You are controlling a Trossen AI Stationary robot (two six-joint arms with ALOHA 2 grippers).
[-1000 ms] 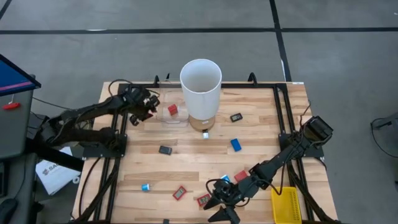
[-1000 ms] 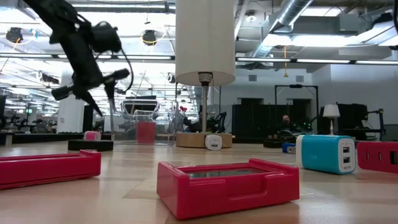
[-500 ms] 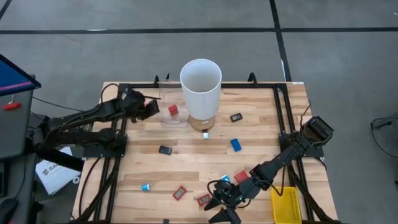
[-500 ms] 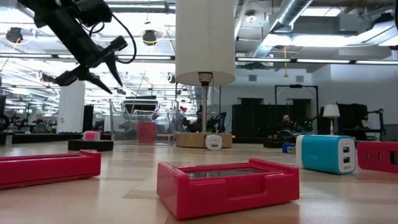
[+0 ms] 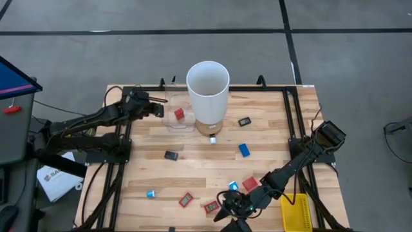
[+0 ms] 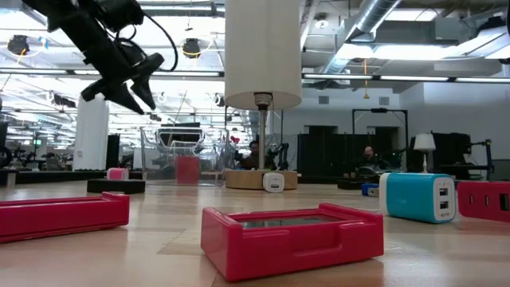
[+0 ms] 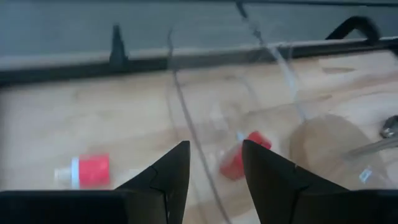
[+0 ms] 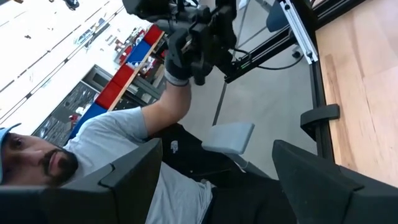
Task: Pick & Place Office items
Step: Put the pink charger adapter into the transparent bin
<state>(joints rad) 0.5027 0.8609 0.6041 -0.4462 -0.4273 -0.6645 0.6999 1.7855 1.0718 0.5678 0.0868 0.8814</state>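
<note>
Red block [image 7: 244,155] tilted on end inside clear bin [image 5: 172,116], right of left pincer [image 7: 214,160].

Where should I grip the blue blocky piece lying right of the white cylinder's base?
Come straight down on the blue blocky piece and close across its short sides. It lies flat and slightly tilted on bare wooden table, nothing touching it, so rotate the gripper to match.

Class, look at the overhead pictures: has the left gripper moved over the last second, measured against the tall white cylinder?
Yes. The left gripper has shifted slightly toward the table's far edge, beside the clear container; the white cylinder stayed put.
</note>
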